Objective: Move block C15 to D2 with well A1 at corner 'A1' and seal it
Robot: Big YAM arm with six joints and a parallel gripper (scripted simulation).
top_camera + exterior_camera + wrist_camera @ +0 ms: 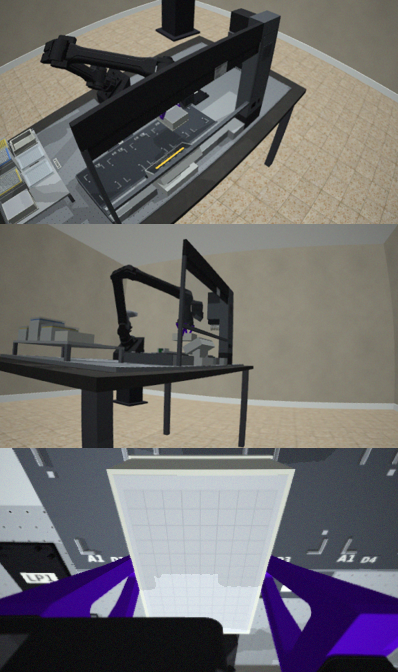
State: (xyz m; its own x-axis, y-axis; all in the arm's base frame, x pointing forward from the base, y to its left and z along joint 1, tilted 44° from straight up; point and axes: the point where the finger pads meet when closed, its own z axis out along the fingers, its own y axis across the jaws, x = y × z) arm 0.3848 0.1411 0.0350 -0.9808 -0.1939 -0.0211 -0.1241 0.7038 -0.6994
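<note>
My gripper is shut on a white deep-well block with a foil-like seal over its well grid. The purple fingers clamp its two long sides. I hold it level a little above the dark deck, under the gantry beam, as the top view shows. It also shows in the exterior view below the gripper. Engraved corner brackets show beside the block: one 'A1' mark on its left and 'A1 D4' on its right. The block hides the positions between them. Its ID label is not visible.
The black gantry beam spans the deck just above the block, with a pipetting head near its far post. The shelf at the table's left end carries several plates and racks. A black pad marked LP1 lies beside the deck.
</note>
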